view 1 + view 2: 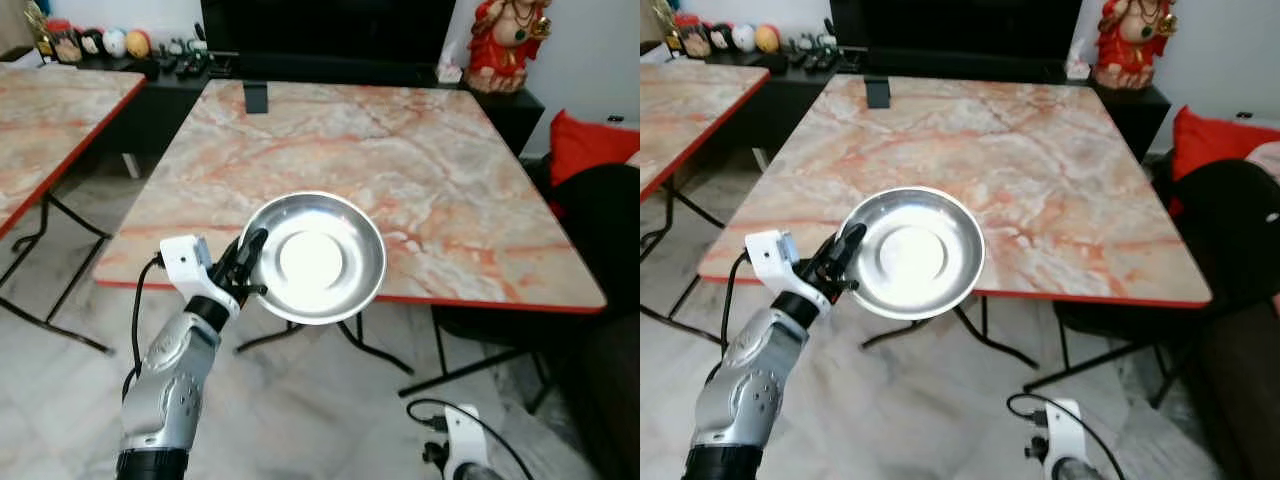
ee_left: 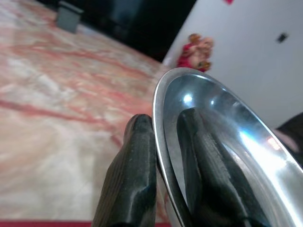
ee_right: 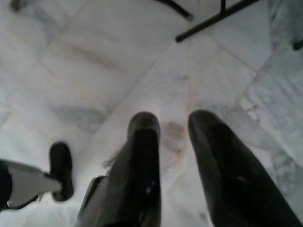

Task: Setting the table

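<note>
Left eye view: steel plate [image 1: 318, 258] gripped at its rim, held over the near edge of the marble table [image 1: 400, 160].
Left gripper [image 1: 250, 262] was clamped on the plate's rim on the side away from the table's centre; in the left wrist view one black finger [image 2: 130, 182] lay against the underside, the other [image 2: 208, 175] against the shiny inner face, the rim pinched between them. Plate was raised and tilted, not touching the table. Right gripper [image 3: 173, 142] hung over the pale floor [image 3: 85, 56] near the table's black legs, fingers slightly parted, holding nothing.
</note>
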You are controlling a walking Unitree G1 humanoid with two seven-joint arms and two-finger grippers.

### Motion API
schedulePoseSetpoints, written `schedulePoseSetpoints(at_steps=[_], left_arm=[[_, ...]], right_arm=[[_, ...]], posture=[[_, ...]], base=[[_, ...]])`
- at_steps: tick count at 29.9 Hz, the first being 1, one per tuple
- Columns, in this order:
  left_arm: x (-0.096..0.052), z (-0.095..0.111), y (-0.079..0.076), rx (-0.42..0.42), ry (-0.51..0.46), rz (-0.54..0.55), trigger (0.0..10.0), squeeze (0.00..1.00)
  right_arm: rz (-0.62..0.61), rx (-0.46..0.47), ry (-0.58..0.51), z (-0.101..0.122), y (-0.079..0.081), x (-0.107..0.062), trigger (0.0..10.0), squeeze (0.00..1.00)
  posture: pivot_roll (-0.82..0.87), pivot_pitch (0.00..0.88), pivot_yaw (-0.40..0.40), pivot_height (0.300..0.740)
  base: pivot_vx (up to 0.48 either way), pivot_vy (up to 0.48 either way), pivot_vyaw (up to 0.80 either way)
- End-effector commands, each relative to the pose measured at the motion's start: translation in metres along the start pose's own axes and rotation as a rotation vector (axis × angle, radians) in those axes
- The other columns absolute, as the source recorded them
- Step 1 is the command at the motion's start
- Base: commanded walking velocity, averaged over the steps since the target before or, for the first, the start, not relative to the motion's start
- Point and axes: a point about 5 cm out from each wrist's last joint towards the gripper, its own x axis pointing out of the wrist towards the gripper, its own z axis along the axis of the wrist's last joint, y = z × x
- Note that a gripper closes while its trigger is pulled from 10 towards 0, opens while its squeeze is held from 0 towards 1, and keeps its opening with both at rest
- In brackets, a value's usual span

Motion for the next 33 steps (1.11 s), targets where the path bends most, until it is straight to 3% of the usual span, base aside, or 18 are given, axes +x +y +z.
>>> schedulePoseSetpoints(at_steps=[1,9,14,33], left_arm=[[0.003,0.005,-0.003,0.003,-0.021,-0.018,10.0,0.0],[0.001,0.007,0.001,0.032,-0.031,0.035,10.0,0.0],[-0.002,0.007,0.009,0.077,-0.035,0.108,10.0,0.0],[-0.003,0.014,0.021,0.05,-0.069,0.171,10.0,0.0]], right_arm=[[-0.003,0.007,-0.006,0.002,-0.002,0.0,10.0,0.0],[-0.012,0.01,-0.011,0.004,-0.006,0.0,10.0,0.0],[-0.015,0.005,-0.011,0.005,-0.008,0.0,10.0,0.0],[-0.009,0.002,-0.017,0.007,-0.009,-0.001,10.0,0.0]], posture=[[0.12,0.0,-0.049,0.74],[0.12,0.0,-0.067,0.74],[0.11,0.0,-0.078,0.74],[0.1,0.0,-0.086,0.74]], base=[[0.0,-0.409,0.0],[0.0,-0.384,0.0],[0.0,0.0,0.0],[0.067,0.0,0.0]])
